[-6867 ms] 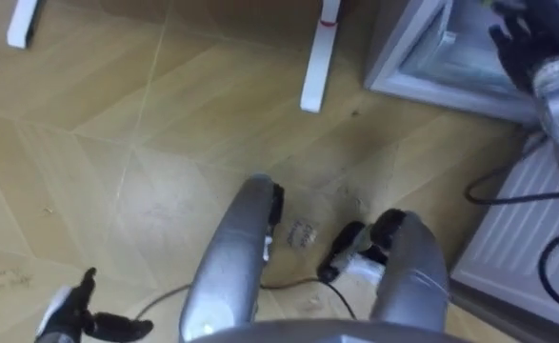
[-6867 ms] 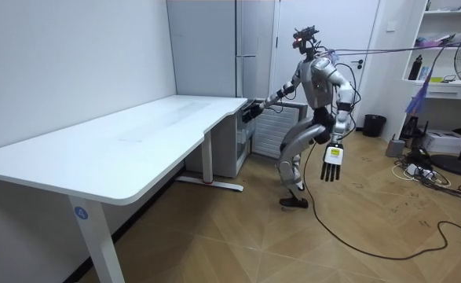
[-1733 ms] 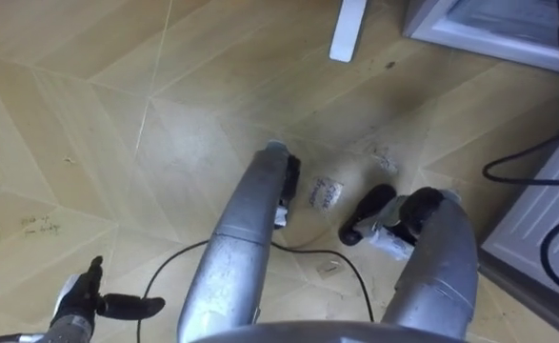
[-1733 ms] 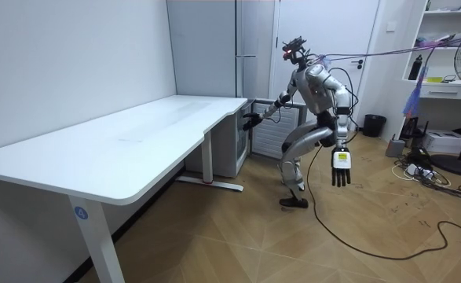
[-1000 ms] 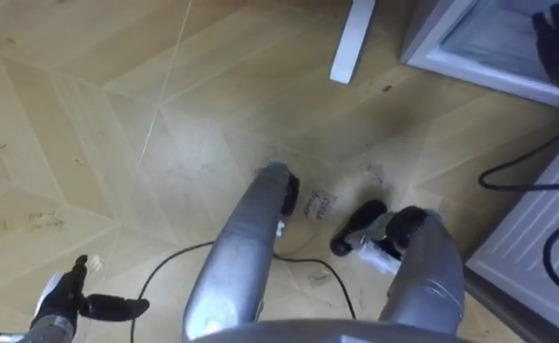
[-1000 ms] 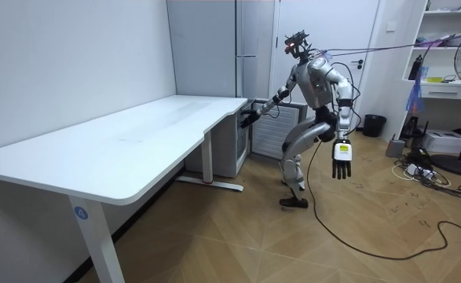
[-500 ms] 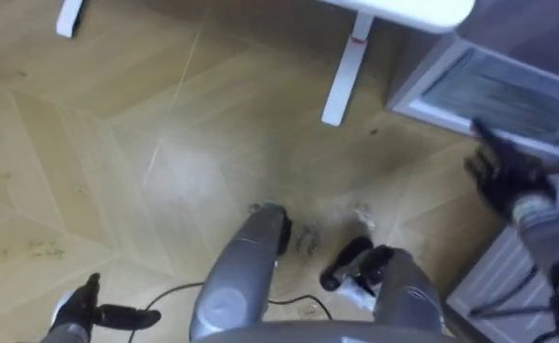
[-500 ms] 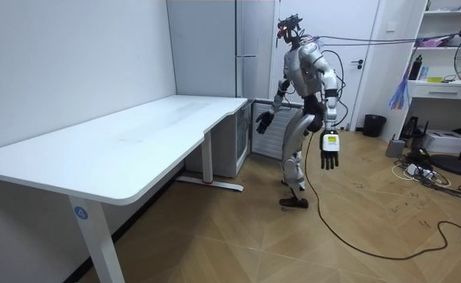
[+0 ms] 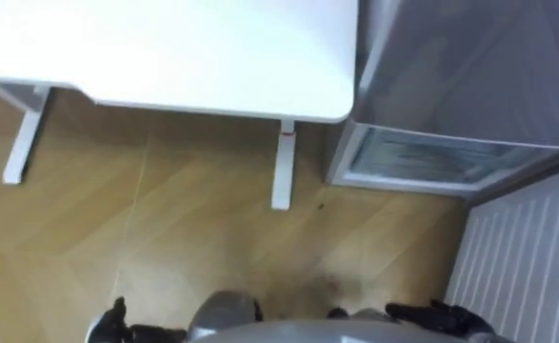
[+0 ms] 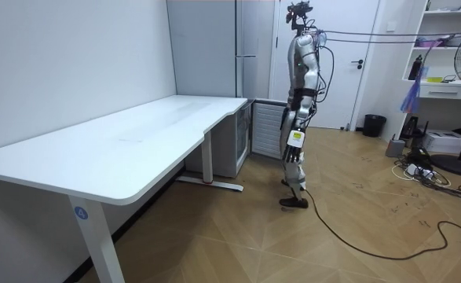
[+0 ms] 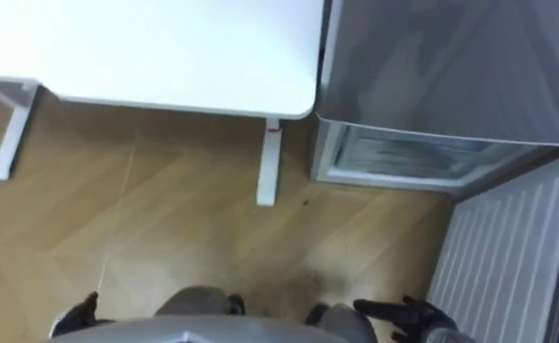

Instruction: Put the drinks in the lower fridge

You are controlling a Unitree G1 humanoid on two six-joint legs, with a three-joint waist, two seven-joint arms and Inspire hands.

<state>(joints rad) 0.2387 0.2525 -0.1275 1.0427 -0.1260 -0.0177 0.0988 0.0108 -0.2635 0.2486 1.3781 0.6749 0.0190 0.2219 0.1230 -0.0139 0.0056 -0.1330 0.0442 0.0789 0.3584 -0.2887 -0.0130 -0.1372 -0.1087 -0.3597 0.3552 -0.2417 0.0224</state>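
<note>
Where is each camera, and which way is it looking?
Left eye view: on the robot's head, looking down at the white table, the lower fridge and the floor; left hand and right hand, both open, show at the bottom edge.
Right eye view: right beside it, looking down the same way; both hands at the bottom too.
Room view: stands across the room, facing the whole robot, upright by the fridge.
Shared: the table and fridge.

place: office-like room | cues: long white desk [image 10: 136, 134]; tall grey fridge [image 10: 214, 47]; wall shelves [image 10: 450, 88]; wood floor [image 10: 254, 244]
</note>
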